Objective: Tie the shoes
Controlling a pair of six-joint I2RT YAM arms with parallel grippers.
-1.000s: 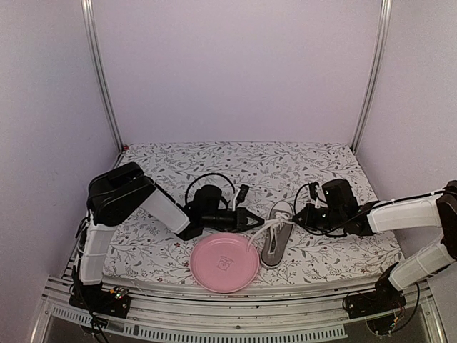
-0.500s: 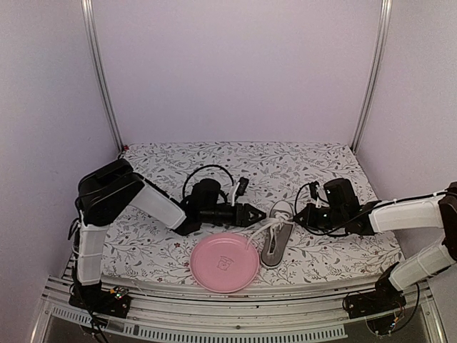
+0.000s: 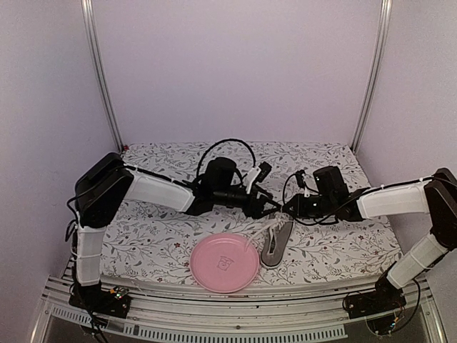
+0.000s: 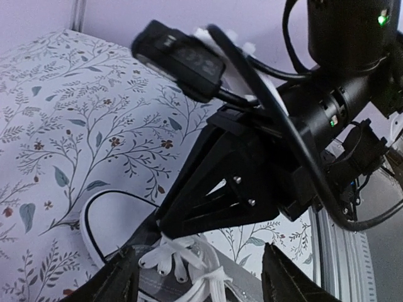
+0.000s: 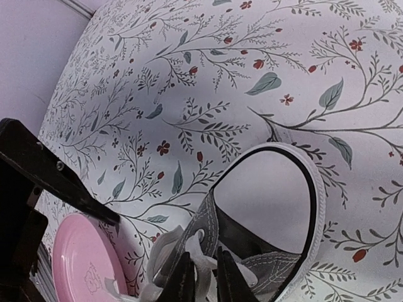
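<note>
Grey sneaker [image 3: 275,246] sits on the floral cloth [image 3: 164,232] right below both grippers, which meet tip to tip over its far end. White laces [image 4: 182,264] show between the widely spread fingers of the left gripper [image 4: 200,283]. Right gripper [image 5: 203,280] has its fingers nearly pressed together with a lace strand in the narrow gap; can't tell if it's pinched. Pink plate [image 3: 224,262] lies just beside the sneaker, nearer the arm bases than the left gripper.

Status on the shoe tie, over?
Left claw open over the laces. Right claw nearly closed at laces, grip unclear. Shoe on floral mat, no bow seen. Pink plate beside it.
</note>
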